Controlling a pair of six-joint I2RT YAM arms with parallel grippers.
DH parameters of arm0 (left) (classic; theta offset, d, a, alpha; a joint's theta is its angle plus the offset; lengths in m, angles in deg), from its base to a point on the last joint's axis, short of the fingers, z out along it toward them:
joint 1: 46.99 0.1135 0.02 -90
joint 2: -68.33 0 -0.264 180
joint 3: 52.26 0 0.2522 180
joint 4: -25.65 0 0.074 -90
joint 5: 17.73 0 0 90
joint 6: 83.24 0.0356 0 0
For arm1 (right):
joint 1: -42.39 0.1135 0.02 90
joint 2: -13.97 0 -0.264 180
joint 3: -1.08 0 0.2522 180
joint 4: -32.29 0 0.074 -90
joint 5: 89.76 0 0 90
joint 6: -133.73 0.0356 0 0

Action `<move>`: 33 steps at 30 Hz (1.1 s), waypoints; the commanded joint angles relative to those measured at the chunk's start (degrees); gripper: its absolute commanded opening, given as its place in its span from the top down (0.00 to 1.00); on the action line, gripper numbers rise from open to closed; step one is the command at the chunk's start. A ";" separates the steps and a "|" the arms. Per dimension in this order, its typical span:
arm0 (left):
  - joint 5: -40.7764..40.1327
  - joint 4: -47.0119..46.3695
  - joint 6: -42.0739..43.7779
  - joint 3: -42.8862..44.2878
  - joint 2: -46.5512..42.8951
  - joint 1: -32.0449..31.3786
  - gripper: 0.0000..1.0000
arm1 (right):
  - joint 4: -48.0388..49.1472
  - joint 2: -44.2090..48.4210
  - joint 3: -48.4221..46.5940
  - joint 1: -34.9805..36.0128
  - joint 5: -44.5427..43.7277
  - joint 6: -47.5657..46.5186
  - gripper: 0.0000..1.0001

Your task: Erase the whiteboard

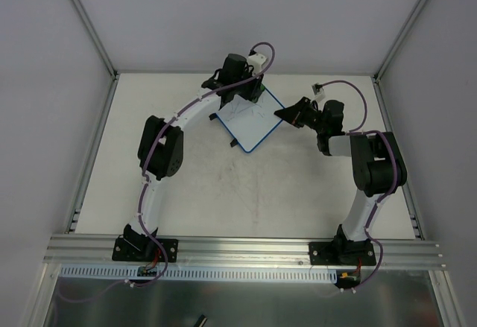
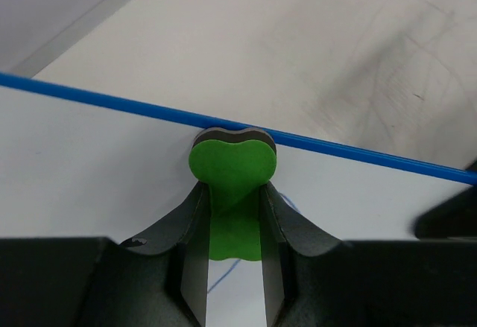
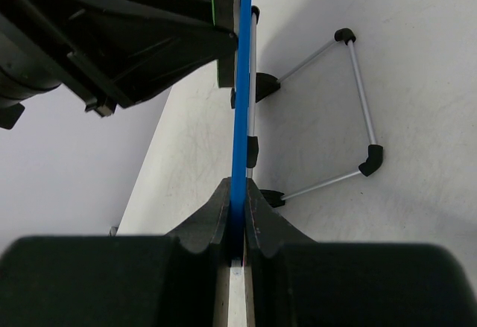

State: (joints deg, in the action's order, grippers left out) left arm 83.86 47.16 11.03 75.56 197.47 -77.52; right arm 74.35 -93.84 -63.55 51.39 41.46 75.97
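The whiteboard (image 1: 252, 122) stands propped on its wire stand (image 3: 363, 103) near the far middle of the table (image 1: 223, 193). The right pincer (image 3: 237, 211) is clamped on its blue edge, apparently to keep it from sliding or tipping under pressure. The left pincer (image 2: 232, 200) is closed on the green eraser (image 2: 232, 164) and presses it to the white face just beside the frame, placed to wipe marks such as the thin blue stroke (image 2: 223, 276) nearer the pincer.

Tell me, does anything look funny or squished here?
Yes. The green eraser is squeezed in the jaws of the left gripper so its top bulges like a heart. The whiteboard stands crooked on the table, its blue edge pinched by the right gripper.
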 commanded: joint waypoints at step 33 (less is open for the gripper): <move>2.20 1.66 -15.16 -8.59 0.94 4.06 1.00 | 2.72 0.41 -1.42 1.82 6.34 -2.10 1.00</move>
State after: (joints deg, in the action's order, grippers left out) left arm 88.58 45.74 -0.05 69.29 194.87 -74.92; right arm 74.21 -93.84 -63.57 51.32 41.48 75.93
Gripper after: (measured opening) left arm 0.252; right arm 0.090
